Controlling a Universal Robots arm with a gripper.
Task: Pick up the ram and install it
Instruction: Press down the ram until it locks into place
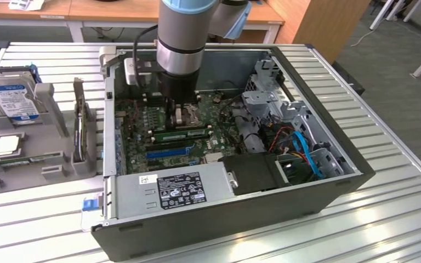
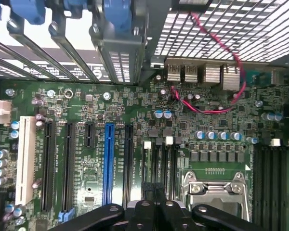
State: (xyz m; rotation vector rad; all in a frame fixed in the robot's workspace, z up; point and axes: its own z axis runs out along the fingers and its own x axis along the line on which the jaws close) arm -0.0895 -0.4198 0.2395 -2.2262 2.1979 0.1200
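One robot arm (image 1: 187,33) reaches down into an open computer case (image 1: 225,148) that lies on its side on a slatted metal desk (image 1: 386,219) in the exterior view, its gripper (image 1: 183,112) low over the green motherboard (image 1: 174,137), just above the processor socket. A green ram stick (image 1: 181,133) lies lengthwise in a slot just on the near side of that socket, close below the gripper and apart from it as far as can be seen. Nearer still stands a blue expansion slot (image 1: 168,150), and the grey power supply (image 1: 170,192) with its black label fills the case's near edge. On the exterior view's left, a grey holder (image 1: 20,148) carries a hard drive (image 1: 9,98) standing upright and a square silver processor chip (image 1: 6,144) lying flat. In the wrist view, the black jaws are pressed together with nothing between them, gripper (image 2: 156,211) hanging over the board between the row of black slots and the metal-framed processor socket (image 2: 216,190). A long blue slot (image 2: 108,163) and a white slot (image 2: 25,159) run beside the black ones, and a red wire (image 2: 216,108) loops across the board near the rear ports.
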